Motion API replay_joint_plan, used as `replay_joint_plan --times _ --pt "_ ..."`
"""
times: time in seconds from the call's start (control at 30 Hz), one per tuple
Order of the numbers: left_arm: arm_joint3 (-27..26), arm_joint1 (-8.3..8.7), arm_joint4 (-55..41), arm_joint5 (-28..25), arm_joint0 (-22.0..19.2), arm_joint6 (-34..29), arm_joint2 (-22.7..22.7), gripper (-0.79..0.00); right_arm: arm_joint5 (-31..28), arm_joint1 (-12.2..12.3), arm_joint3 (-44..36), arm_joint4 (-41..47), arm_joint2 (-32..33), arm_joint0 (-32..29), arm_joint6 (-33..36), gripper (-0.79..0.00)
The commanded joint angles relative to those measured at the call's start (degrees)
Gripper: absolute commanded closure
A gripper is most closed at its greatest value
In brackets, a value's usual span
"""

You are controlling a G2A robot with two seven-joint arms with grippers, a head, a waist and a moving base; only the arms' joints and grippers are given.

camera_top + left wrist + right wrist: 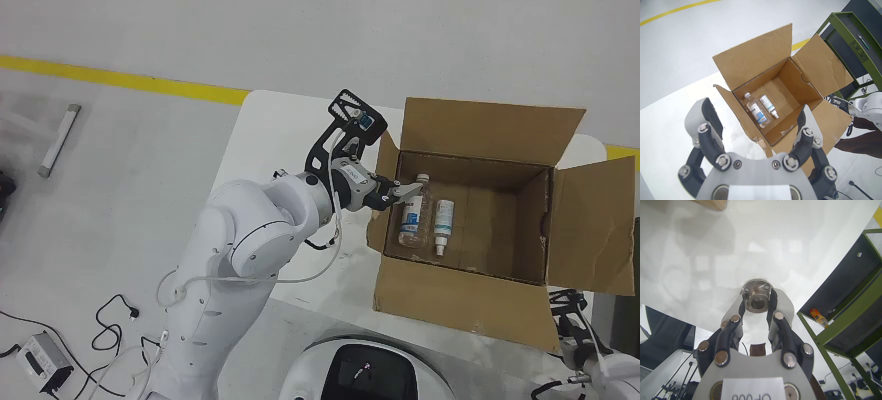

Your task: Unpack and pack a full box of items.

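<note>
Left wrist view looks into the open box [761, 75]: a clear bottle [756, 112] and a spray bottle [768, 106] lie side by side just below the left tool [755, 106], spread wide, probably to lift one out. The right tool [756, 306] is partly open near a metal collar [757, 294] on the bench [772, 247].

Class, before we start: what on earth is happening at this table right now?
A two-armed robot works at an open cardboard box on the white table. Its left gripper is open above one edge of the box, holding nothing. Inside, a clear bottle and a smaller spray bottle lie side by side on the bottom. The right gripper is partly open near a metal fitting.
</note>
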Motion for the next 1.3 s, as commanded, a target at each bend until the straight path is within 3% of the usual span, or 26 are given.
replay_joint_plan --times 0.0,0.13,0.43,0.7,0.9,1.27 --pt "0.0 0.0 0.0 0.0 0.0 0.0 0.0 -0.785 0.0 0.0 0.1 0.0 -0.1 0.1 0.0 -0.286" --pt "0.0 0.0 0.0 0.0 0.0 0.0 0.0 -0.785 0.0 0.2 0.2 -1.1 -0.3 0.3 0.2 -0.265" --pt "0.0 0.0 0.0 0.0 0.0 0.0 0.0 -0.785 0.1 0.3 0.6 -1.4 -0.8 0.8 0.4 0.0" --pt "0.0 0.0 0.0 0.0 0.0 0.0 0.0 -0.785 -0.1 0.4 -0.5 -1.0 -0.3 0.3 0.5 0.0" --pt "0.0 0.0 0.0 0.0 0.0 0.0 0.0 -0.785 -0.3 0.3 -3.8 2.5 4.2 -2.2 0.1 0.0" --pt "0.0 0.0 0.0 0.0 0.0 0.0 0.0 -0.785 -2.0 -0.5 -12.1 20.7 23.5 -8.0 -1.4 0.0"
